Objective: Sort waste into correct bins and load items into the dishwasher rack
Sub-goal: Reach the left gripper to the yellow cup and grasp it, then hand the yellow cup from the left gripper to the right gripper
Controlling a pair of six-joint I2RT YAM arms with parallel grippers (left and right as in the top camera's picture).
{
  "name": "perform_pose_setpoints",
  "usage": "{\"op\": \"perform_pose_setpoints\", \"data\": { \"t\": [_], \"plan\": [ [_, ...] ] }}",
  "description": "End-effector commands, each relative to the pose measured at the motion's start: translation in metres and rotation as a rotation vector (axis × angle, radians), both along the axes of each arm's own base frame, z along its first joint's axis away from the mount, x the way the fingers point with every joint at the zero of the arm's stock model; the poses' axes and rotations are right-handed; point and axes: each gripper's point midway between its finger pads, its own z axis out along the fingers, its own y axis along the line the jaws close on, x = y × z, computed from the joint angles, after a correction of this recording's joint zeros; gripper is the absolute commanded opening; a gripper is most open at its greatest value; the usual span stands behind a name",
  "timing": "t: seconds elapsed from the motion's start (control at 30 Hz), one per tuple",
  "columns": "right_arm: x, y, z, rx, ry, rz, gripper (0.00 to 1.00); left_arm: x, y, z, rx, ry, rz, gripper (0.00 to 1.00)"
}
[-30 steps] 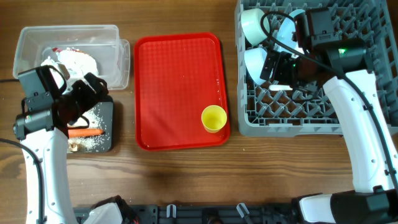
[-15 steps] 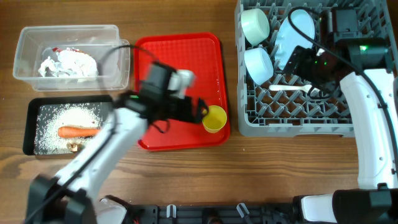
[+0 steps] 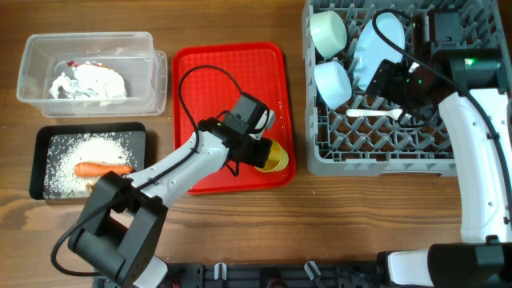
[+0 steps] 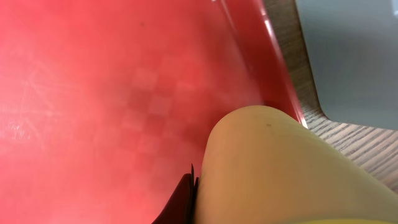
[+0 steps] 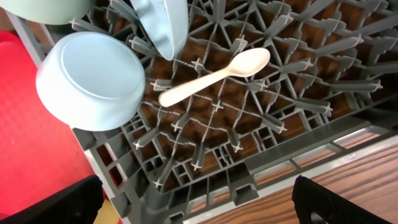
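Overhead, your left hand (image 3: 264, 151) is at the small yellow plastic cup (image 3: 277, 158), which is tipped to one side on the flat red plastic serving tray (image 3: 216, 88), near the tray's corner closest to the large grey plastic grid rack (image 3: 384, 158). Your right hand (image 3: 394, 80) hangs over that rack, which holds a mint-green round bowl (image 3: 328, 32), a light blue round bowl (image 3: 332, 82), a pale blue round plate (image 3: 381, 44) and a white plastic spoon (image 3: 372, 114).

Left wrist: the cup fills the lower right with one dark finger (image 4: 181, 200) right against its side. The hand pinches it.

Right wrist: your fingers are spread wide at the bottom corners, above the rack. The spoon lies flat across the grid, just beside the light blue bowl.
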Motion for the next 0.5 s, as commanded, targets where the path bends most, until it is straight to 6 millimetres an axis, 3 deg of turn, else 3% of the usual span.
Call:
{"op": "perform_pose_setpoints", "data": {
  "t": [0.0,0.03,0.13,0.2,0.3,0.47],
  "plan": [
    [0.001,0.018,0.008,0.075,-0.026,0.124,1.00,0.027,0.003,0.048,-0.119,-0.036,0.102,0.04],
    [0.004,0.032,0.010,0.130,-0.047,0.193,1.00,0.030,0.001,0.065,-0.196,-0.026,0.103,0.04],
    [0.014,0.095,0.035,0.394,-0.188,0.545,1.00,0.030,-0.014,0.150,-0.693,0.033,-0.045,0.04],
    [0.012,0.135,0.057,0.551,-0.295,0.765,1.00,0.025,-0.006,0.199,-0.962,0.036,-0.197,0.04],
    [0.002,0.187,0.084,0.741,-0.433,1.011,1.00,0.011,0.002,0.232,-1.124,0.036,-0.349,0.04],
    [-0.017,0.241,0.100,0.816,-0.512,1.215,0.98,0.007,0.001,0.236,-1.140,0.040,-0.371,0.04]
  ]
}}
